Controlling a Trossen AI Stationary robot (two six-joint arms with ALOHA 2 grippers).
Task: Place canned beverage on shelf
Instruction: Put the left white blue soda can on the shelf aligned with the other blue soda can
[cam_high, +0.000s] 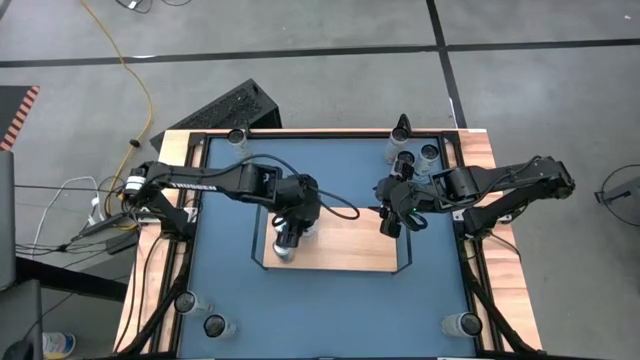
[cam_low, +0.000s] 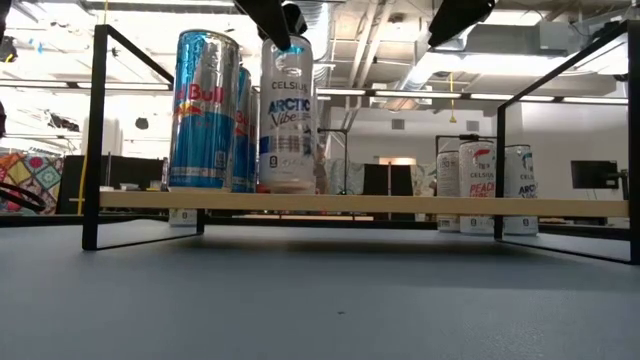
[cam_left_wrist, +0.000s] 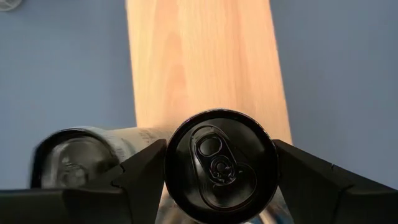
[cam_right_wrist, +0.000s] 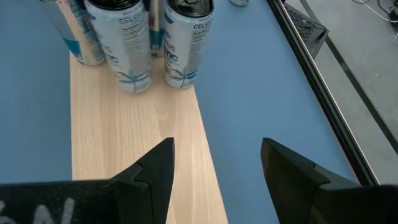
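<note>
The left gripper (cam_left_wrist: 217, 165) has its jaws set about the rim of a white Celsius can (cam_low: 286, 115) upright on the shelf (cam_high: 350, 245), a smooth, thin-walled, likely slippery cylinder best gripped mid-body, while the right gripper (cam_right_wrist: 214, 165) hangs open.

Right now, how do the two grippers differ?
The left gripper has a Celsius can between its fingers on the shelf; the right gripper is open with nothing in it. The left is over the shelf's left end, the right over its right end. Both point down at the board.
</note>
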